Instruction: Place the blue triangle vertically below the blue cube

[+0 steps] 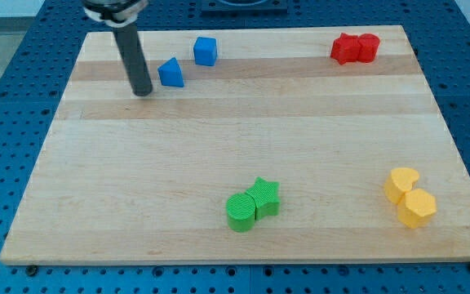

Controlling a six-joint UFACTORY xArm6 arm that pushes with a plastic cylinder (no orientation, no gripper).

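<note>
The blue triangle lies near the view's top left of the wooden board. The blue cube sits just up and to the right of it, a small gap between them. My tip rests on the board just left of the blue triangle and slightly lower, a short gap away, not touching it. The rod rises up from the tip toward the view's top.
Two red blocks sit together at the top right. A green cylinder and a green star touch at the bottom middle. Two yellow blocks sit at the bottom right.
</note>
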